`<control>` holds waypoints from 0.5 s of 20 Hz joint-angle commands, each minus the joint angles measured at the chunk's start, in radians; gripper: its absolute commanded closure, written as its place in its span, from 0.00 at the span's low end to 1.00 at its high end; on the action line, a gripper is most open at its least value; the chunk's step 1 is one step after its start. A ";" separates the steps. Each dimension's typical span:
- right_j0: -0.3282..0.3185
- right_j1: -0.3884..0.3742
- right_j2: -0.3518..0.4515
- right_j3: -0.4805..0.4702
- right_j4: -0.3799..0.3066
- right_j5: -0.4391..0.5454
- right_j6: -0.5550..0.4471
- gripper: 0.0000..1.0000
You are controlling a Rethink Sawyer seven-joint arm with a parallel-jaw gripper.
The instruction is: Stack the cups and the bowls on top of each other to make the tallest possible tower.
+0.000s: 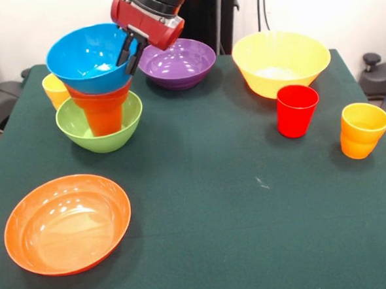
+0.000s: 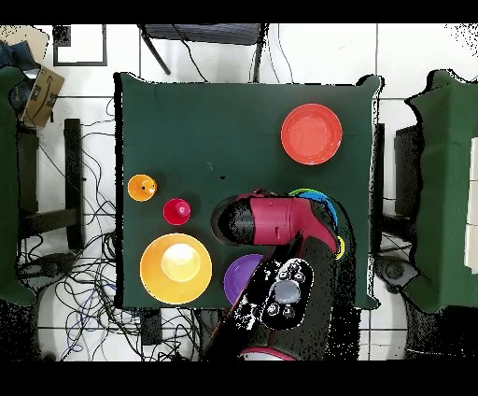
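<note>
The tower stands at the left in the front view: a green bowl (image 1: 100, 134) as base, an orange cup (image 1: 105, 116) in it, and a blue bowl (image 1: 86, 59) on top, slightly tilted. An orange rim (image 1: 78, 94) shows just under the blue bowl. My gripper (image 1: 128, 60) is shut on the blue bowl's right rim, with one finger inside and one outside. In the overhead view the arm (image 2: 280, 224) hides the tower; only a coloured rim (image 2: 314, 193) shows. The gripper's fingers are hidden there.
A yellow cup (image 1: 53, 89) stands behind the tower. A purple bowl (image 1: 177, 62) (image 2: 241, 278), a big yellow bowl (image 1: 281, 62) (image 2: 175, 268), a red cup (image 1: 297, 110) (image 2: 176, 211), a yellow-orange cup (image 1: 363, 129) (image 2: 141, 188) and a wide shallow orange bowl (image 1: 67, 223) (image 2: 312, 134) stand apart.
</note>
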 commanded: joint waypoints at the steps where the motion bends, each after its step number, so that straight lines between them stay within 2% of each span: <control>1: 0.045 0.061 0.037 -0.034 -0.076 0.031 0.008 1.00; 10: 0.061 0.079 0.011 -0.041 -0.077 0.008 0.024 1.00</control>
